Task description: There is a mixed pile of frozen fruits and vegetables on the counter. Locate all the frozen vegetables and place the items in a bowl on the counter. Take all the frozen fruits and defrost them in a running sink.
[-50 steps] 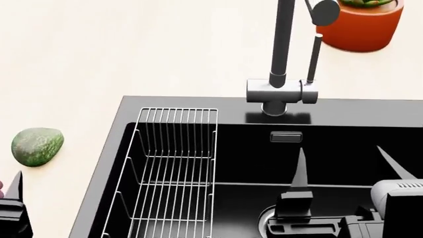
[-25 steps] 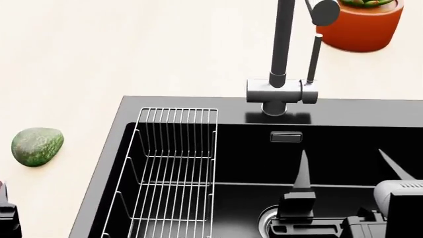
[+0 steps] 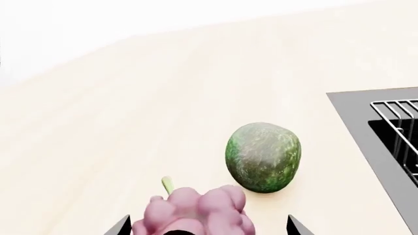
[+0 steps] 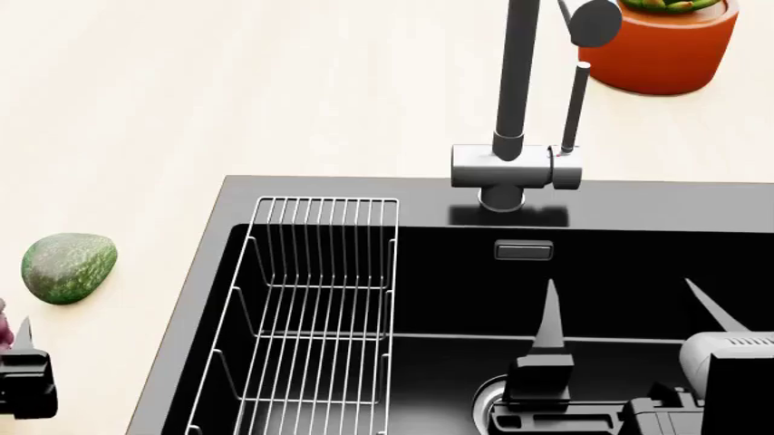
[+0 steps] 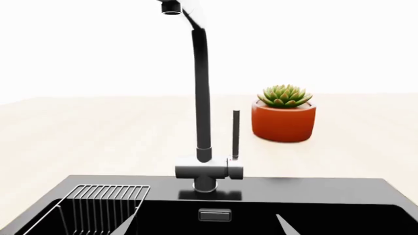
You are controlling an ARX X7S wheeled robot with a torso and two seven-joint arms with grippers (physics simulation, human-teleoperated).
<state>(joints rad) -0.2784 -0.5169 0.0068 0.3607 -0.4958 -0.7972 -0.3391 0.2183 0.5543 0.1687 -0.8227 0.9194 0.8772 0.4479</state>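
The left end effector [image 3: 205, 230] has risen slightly beside the sink [image 4: 181, 362], fingers apart around the pink cluster [image 3: 196, 215]. The right end effector [image 4: 635, 313] hangs fingers apart above the sink. Step: grasping fruit; next, close and carry sinkward.

Bench [image 4: 181, 91]: sink [image 4: 629, 272] set in at right; wire rack [image 4: 308, 317] in its left part; faucet [image 4: 514, 136] behind basin; plant pot [image 4: 659, 45] behind faucet; oval [image 4: 69, 266] left of sink; cluster [image 3: 199, 213] just before the oval.
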